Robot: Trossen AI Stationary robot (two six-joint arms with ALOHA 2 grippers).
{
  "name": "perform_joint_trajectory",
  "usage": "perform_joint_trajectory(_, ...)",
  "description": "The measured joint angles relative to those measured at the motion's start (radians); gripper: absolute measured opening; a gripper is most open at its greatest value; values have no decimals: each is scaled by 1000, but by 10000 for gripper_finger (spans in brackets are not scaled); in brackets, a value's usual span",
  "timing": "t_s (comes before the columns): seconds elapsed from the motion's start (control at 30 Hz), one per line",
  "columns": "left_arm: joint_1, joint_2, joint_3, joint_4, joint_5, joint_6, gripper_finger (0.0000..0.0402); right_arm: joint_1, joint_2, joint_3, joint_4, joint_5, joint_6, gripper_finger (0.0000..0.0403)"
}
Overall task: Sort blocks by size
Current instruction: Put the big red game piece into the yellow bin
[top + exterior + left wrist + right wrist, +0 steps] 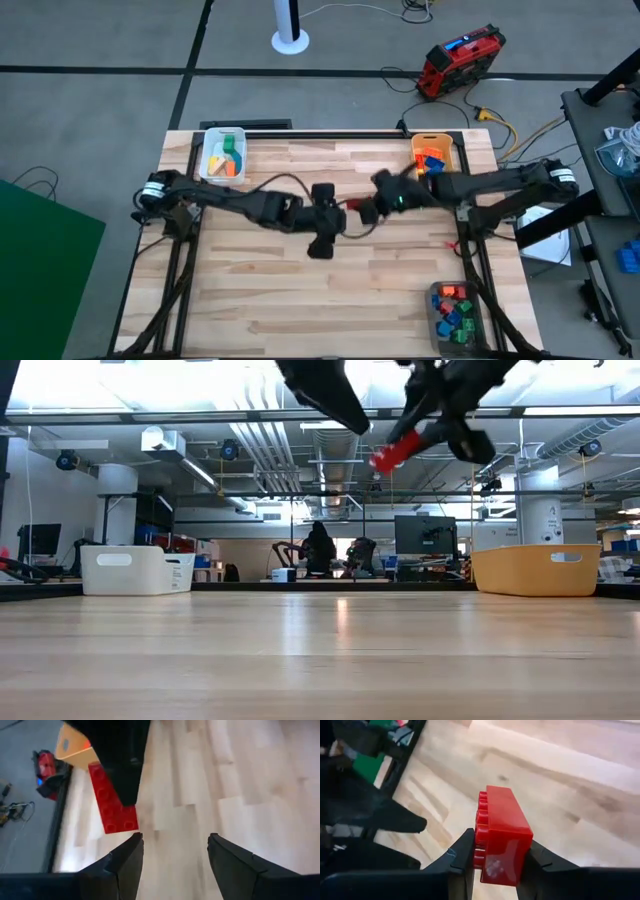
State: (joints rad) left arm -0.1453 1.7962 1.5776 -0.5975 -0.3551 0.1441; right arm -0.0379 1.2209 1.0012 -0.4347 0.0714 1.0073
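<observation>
Long red block point(502, 837) airborne mid-table; rest in bins.

red studded block point(501, 836) in dark right gripper point(492, 857). pale striped wood counter point(330, 290). bins: white point(223, 155), orange-yellow point(432, 150), grey point(455, 310) with red/blue/green bricks.

text: none legible | labels: none | signs: none

Wood plank surface point(330, 290) w/ 3 bins on it: white bin point(224, 156), orange-yellow bin point(433, 154), grey bin point(454, 310).
</observation>
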Motion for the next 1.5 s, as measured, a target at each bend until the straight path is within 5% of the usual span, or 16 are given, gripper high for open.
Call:
perform_joint_trajectory(0.17, 129, -4, 0, 1, 5, 26, 198, -183, -1, 0, -7, -188, -40, 85)
perform_joint_trajectory(0.4, 295, -29, -2, -13, 103, 85, 198, -379, 13, 73, -236, -208, -119, 85)
perform_joint_trajectory(0.77, 481, -69, -2, -10, 450, 162, 198, -704, 168, 348, -811, 42, -393, 85)
perform_joint_trajectory(1.17, 511, -278, -3, -85, 475, 222, 198, -850, 238, 335, -840, 69, -533, 85)
perform_joint_trajectory(1.37, 532, -412, -3, -85, 477, 201, 198, -865, 272, 296, -836, 170, -538, 85)
perform_joint_trajectory(1.5, 532, -477, -3, -92, 477, 169, 198, -865, 312, 292, -811, 195, -560, 135)
